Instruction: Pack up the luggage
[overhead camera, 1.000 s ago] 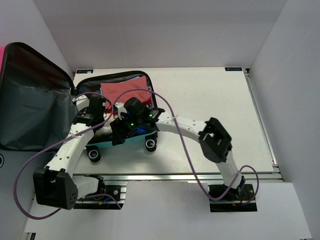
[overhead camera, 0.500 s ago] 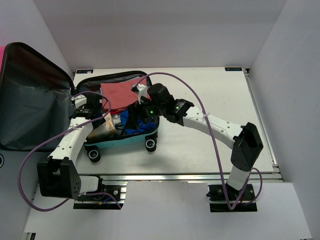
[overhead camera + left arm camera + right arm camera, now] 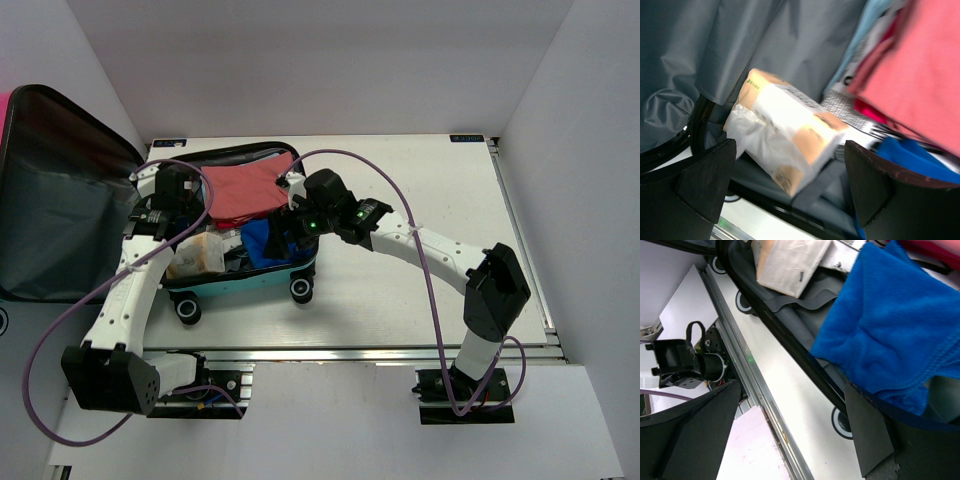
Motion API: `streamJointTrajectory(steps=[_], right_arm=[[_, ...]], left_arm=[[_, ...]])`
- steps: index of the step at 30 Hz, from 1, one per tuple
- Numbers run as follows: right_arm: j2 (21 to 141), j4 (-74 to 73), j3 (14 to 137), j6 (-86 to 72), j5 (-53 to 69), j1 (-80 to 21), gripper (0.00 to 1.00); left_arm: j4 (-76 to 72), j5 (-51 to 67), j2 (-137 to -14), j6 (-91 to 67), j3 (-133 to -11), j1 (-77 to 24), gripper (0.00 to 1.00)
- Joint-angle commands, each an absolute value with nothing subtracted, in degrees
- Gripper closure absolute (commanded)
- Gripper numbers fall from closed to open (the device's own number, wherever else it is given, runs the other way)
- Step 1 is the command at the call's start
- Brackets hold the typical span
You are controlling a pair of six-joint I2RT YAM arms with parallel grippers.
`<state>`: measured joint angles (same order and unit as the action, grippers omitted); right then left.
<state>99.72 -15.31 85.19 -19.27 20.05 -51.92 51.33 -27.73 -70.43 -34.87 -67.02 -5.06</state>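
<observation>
The luggage (image 3: 250, 280) lies open at the table's left, its dark-lined lid (image 3: 60, 200) standing up at the far left. Inside lie a red cloth (image 3: 245, 190), a blue cloth (image 3: 262, 240) and a tissue pack (image 3: 195, 255). My left gripper (image 3: 172, 192) hovers open over the case's left end. In the left wrist view the tissue pack (image 3: 785, 145) rests on the grey lining below the empty left gripper (image 3: 790, 200). My right gripper (image 3: 288, 222) stands open above the blue cloth (image 3: 890, 325), holding nothing; the right gripper (image 3: 795, 435) looks down past the case's rim (image 3: 790, 345).
The table (image 3: 420, 250) stretches white to the right of the case. A metal rail (image 3: 350, 352) runs along the near edge. White walls close in the sides and back. Purple cables (image 3: 400, 300) loop over both arms. The case's wheels (image 3: 300, 289) face the near edge.
The left gripper has opened and drawn back toward the case's rear-left, leaving the tissue pack lying inside. The right arm has drawn back, its gripper shifting right over the blue cloth.
</observation>
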Motion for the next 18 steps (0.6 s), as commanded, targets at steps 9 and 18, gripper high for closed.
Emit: streamJointTrajectory(steps=[9,18], right_arm=[[96.33,-13.89,83.59,-19.86,21.97,-48.87,0.11],[97.64,-15.11,83.67,-18.28,20.57,-48.6,0.11]], left_arm=[[58.44,-27.07,-65.04,-35.77,-72.6,-5.27,0.02],[54.85,-21.46,-68.02,-38.93,-64.96,-5.27,0.02]])
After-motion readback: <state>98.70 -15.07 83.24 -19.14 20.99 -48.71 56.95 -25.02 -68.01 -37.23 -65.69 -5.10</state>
